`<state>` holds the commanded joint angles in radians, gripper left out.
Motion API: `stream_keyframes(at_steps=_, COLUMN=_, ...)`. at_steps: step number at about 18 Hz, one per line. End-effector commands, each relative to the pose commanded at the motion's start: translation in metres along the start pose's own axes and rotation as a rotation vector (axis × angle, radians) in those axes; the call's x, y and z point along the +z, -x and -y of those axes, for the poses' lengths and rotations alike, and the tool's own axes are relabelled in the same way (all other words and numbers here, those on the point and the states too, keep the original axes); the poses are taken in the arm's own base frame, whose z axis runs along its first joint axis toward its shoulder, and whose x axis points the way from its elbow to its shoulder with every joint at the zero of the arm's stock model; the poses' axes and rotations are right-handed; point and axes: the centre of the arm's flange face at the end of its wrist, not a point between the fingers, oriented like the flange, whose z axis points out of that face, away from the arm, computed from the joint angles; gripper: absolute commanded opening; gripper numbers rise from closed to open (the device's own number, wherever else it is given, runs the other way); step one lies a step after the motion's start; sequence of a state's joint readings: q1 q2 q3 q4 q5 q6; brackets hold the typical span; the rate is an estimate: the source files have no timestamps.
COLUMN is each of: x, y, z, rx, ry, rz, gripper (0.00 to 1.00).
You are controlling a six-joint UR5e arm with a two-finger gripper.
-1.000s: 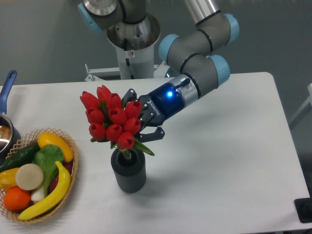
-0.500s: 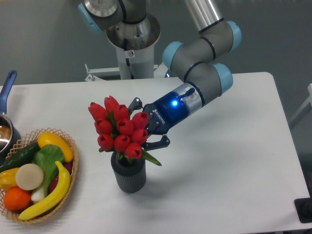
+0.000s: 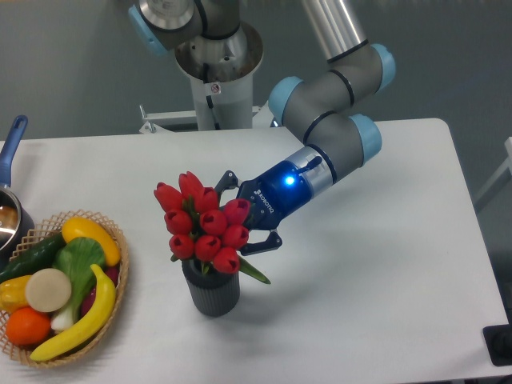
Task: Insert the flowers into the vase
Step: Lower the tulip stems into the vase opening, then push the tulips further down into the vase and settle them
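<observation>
My gripper (image 3: 240, 214) has its two fingers spread around the back of the flowers (image 3: 205, 226), one finger above and one below. I cannot tell if they squeeze the bunch. The flowers stand in the vase (image 3: 211, 293) now, with the red buds still above its rim. A moment ago the buds were higher and more to the left. They have dropped down and moved right. The fruit basket (image 3: 120, 272) stays at the left.

Red tulip flowers (image 3: 204, 226) bunched, leaning left, stems down in dark ribbed vase (image 3: 212, 292), upright on table
</observation>
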<state>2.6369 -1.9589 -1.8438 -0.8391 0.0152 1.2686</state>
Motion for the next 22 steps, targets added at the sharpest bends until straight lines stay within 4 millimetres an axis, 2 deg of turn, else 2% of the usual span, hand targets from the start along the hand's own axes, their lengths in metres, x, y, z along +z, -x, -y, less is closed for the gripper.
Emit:
stream_keyframes(at_steps=17, x=0.002, y=0.006, z=-0.038, rx=0.005, ry=0.016, rz=-0.001, gripper=0.44)
stream_keyframes(at_steps=22, x=0.002, y=0.006, z=-0.041, rx=-0.001, ry=0.026, rz=0.002, gripper=0.45)
